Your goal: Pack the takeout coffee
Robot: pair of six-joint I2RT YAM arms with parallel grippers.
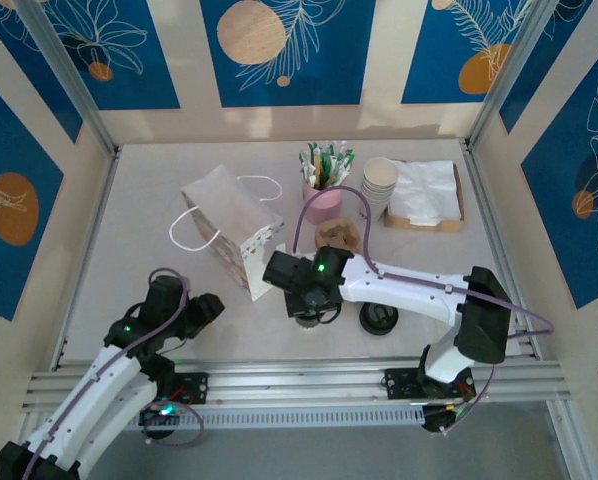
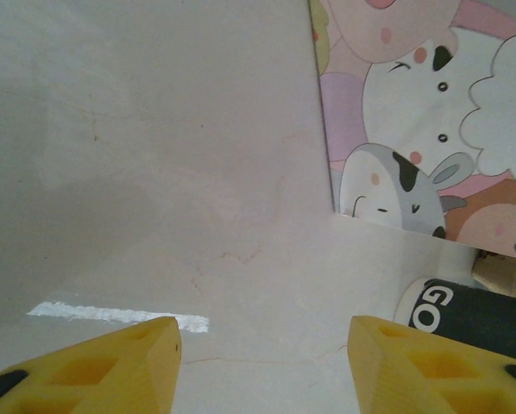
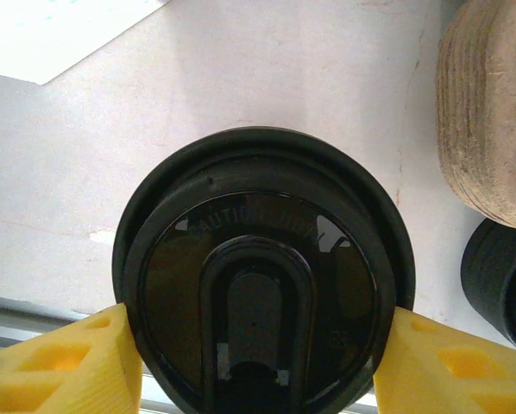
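Note:
The takeout coffee (image 3: 262,302) shows from above as a round black lid with a raised sip spout; the cup under it is black with white "GO" letters. My right gripper (image 3: 258,345) is shut on it, one yellow finger (image 3: 64,362) pressed against each side of the lid. In the top view the right gripper (image 1: 304,298) sits over the coffee (image 1: 310,320) near the table's front middle, right of the paper bag (image 1: 234,225). My left gripper (image 1: 205,310) is open at the front left, nothing between its fingers (image 2: 111,366).
A brown pulp cup tray (image 1: 339,236) lies just behind the right gripper, also at the edge of the wrist view (image 3: 491,112). An all-black lid stack (image 1: 379,320) stands to the right. A pink straw cup (image 1: 322,197), stacked cream cups (image 1: 379,185) and napkins (image 1: 426,193) stand at the back.

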